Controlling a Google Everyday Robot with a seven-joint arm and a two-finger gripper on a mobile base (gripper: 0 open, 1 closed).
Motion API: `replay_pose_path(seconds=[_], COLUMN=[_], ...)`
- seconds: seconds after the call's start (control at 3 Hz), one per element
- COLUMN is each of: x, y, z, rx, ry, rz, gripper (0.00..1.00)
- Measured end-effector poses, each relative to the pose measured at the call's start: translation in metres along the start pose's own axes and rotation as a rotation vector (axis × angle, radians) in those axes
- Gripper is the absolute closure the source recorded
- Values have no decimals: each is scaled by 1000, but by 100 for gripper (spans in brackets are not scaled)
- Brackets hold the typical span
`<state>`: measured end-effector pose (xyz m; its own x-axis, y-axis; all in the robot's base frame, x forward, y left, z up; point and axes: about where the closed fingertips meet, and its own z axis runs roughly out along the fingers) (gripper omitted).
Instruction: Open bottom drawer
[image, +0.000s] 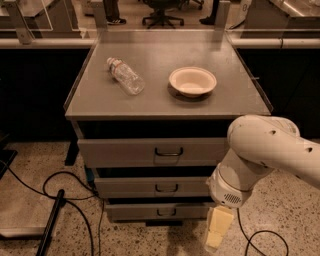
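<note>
Camera view: bottom drawer (131, 212) is lowest in the cabinet (150, 107), looks shut; its loop handle (165, 212) faces out, there to hook; my gripper (216, 239) hangs low just right of that front, likely lining up for the handle; touches nothing; open or closed, cannot tell; bottle (125, 76) and bowl (192, 81) sit on top.

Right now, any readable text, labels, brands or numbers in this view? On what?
None readable.
Water bottle label: a band near the cap, too blurred to read.
Bowl, bottom drawer: no markings seen.
Gripper, low beside the drawer's right end: no text seen.
</note>
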<state>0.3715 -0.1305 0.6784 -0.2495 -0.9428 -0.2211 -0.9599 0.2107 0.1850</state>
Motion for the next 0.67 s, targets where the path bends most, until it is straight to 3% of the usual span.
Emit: replay_pose_path(seconds=[0.33, 0.67], x=[1, 14], y=[-1, -16], z=[3, 46], rx=[1, -7], ry=[12, 59], rz=[11, 29], gripper=[0, 0])
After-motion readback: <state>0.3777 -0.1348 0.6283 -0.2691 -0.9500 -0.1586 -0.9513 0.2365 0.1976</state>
